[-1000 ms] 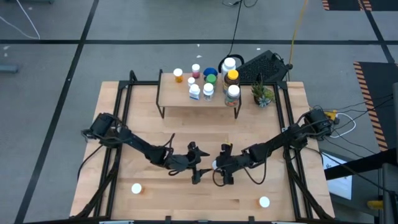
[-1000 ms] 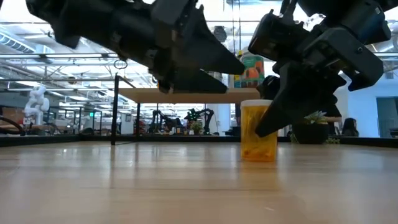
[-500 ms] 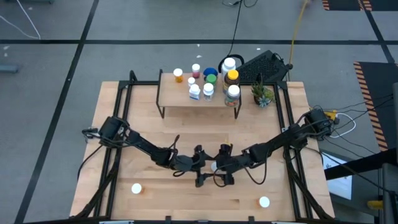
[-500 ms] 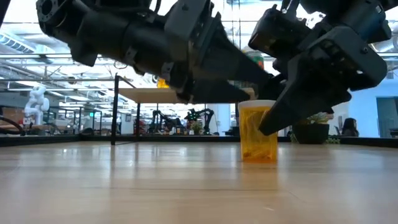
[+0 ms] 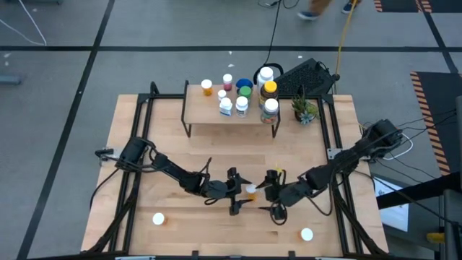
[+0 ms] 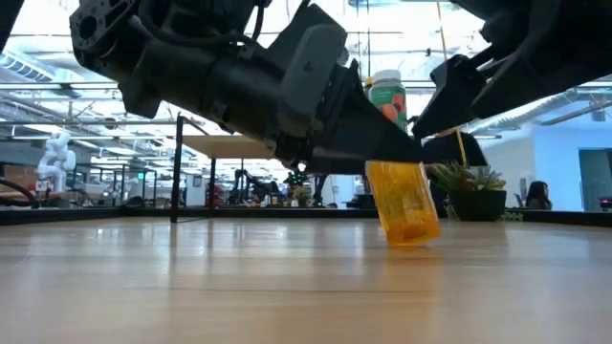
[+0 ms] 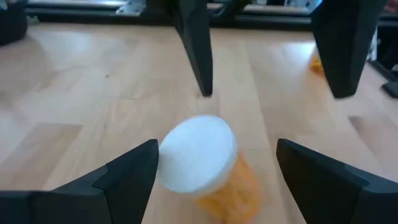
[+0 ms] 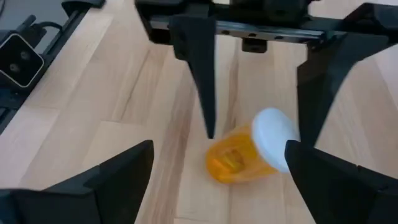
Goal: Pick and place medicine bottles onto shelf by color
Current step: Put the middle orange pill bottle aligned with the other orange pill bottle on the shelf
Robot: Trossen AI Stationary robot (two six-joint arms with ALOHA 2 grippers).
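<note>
While my left claw (image 5: 242,195) straddles the tilted orange bottle (image 6: 403,201) mid-surface with its fingers spread wide, nothing is gripped yet. Light, smooth plastic like this looks likely to skid or topple; I would pinch the body just under its white cap (image 7: 198,153). My right claw (image 5: 275,193) gapes wide, just beside it.

Overhead, table-level and both close wrist views share the tilted orange bottle (image 6: 404,202)

Both hands facing across a white-capped orange bottle (image 5: 250,189) mid-table.
</note>
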